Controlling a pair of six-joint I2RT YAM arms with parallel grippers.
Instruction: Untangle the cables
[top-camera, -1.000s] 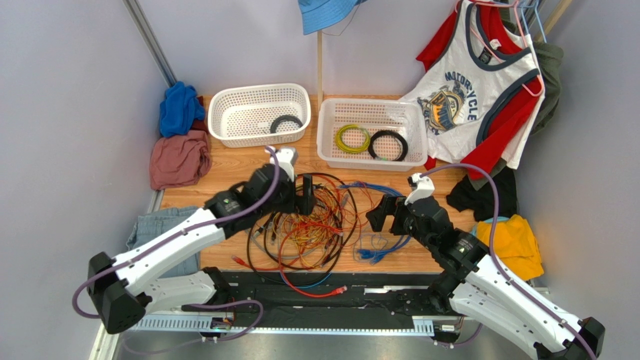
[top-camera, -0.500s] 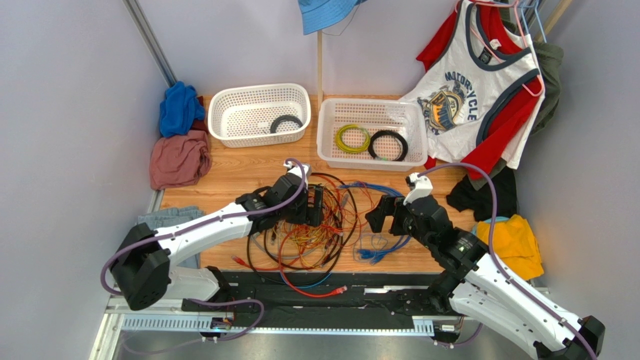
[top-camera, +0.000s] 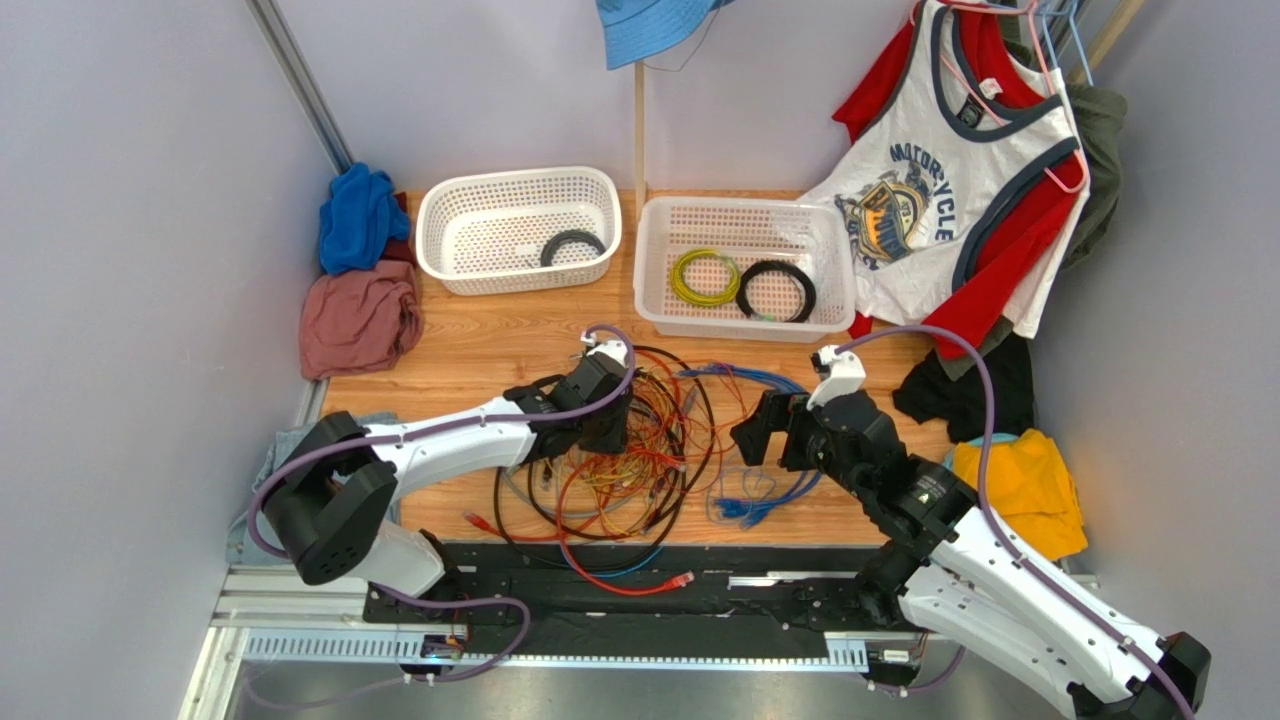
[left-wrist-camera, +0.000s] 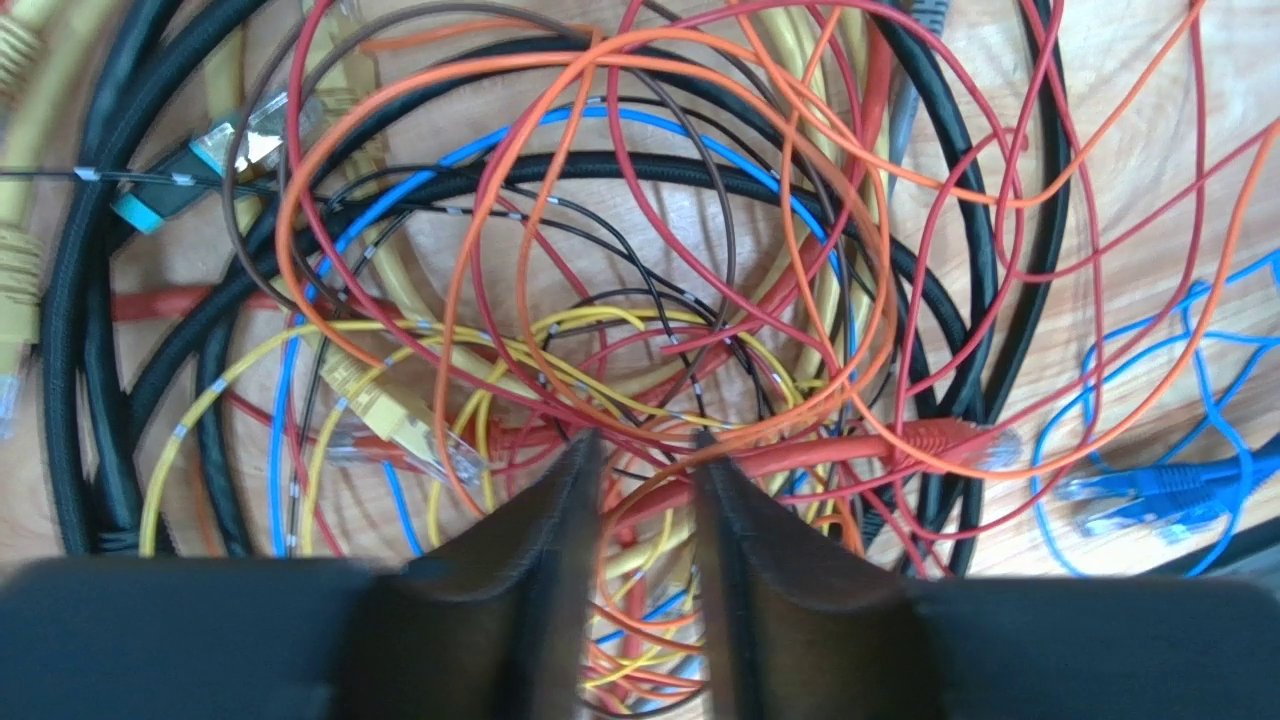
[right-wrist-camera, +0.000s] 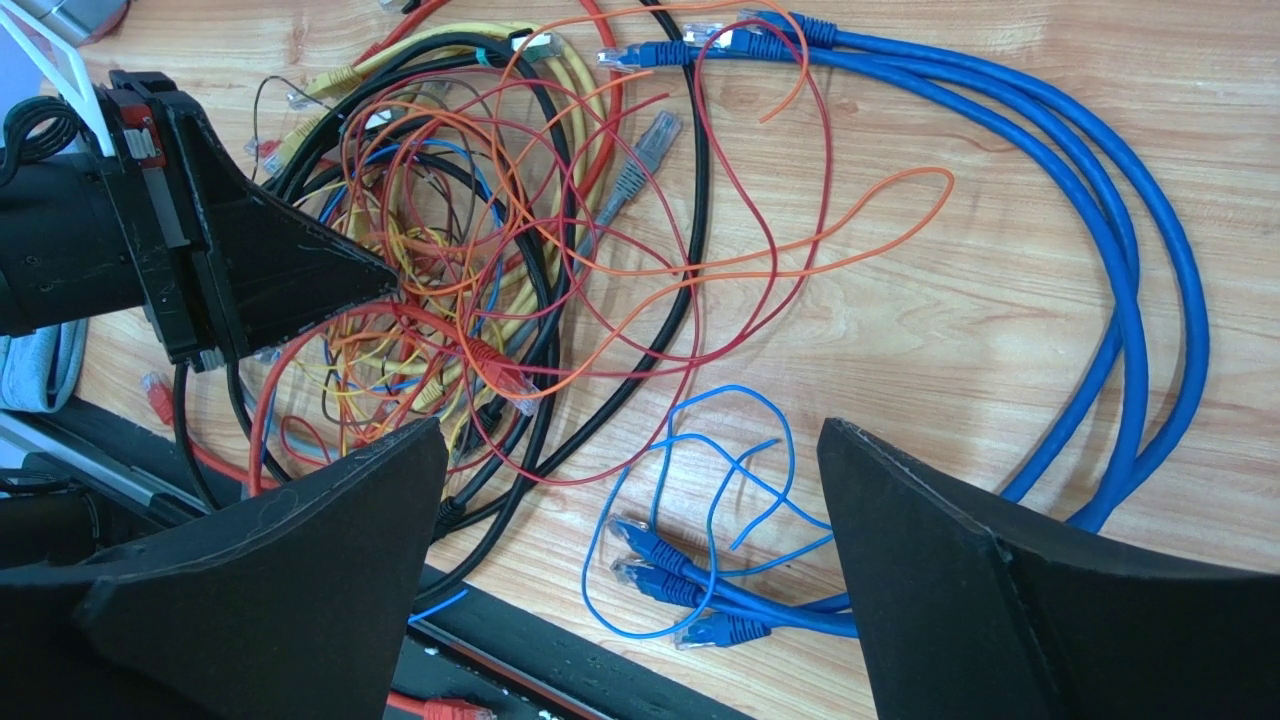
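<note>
"Wood first: where is the table (top-camera: 451, 353) bare?"

"In a strip between the two white baskets and the cables (top-camera: 639, 477), and in a patch left of the tangle, towards the pink cloth (top-camera: 358, 318). The tangle lies mid-table between the arms, close to the near edge. One red cable (top-camera: 676, 579) runs over that edge, and its plug lies on the black rail (top-camera: 796, 563)."

"And the sides?"

"Crowded. A blue cloth (top-camera: 361, 218) and the pink one sit at the left edge, with a black cloth (top-camera: 962, 393) and a yellow cloth (top-camera: 1037, 488) at the right."

"The tools?"

"The left gripper (left-wrist-camera: 646, 458) is down in the middle of the tangle. Its fingers are close together with a narrow gap, and red and orange strands run through that gap. Whether they are pinched I cannot tell. The right gripper (right-wrist-camera: 631, 435) stands wide and holds nothing. The thin blue cables (right-wrist-camera: 661, 558) show between its fingers, lying on the wood just right of the tangle. The thick blue cables (right-wrist-camera: 1112, 255) arc beyond them."

"The baskets?"

"The left basket (top-camera: 511, 176) holds one black coil (top-camera: 571, 248). The right basket (top-camera: 654, 300) holds a yellow-green coil (top-camera: 703, 275) and a second black ring (top-camera: 775, 290), side by side."

"Anything readable?"

"Only the tank top (top-camera: 902, 195) hanging at the far right, with MOTORCYCLE across its print. The lettering beneath is too small to read."
</note>
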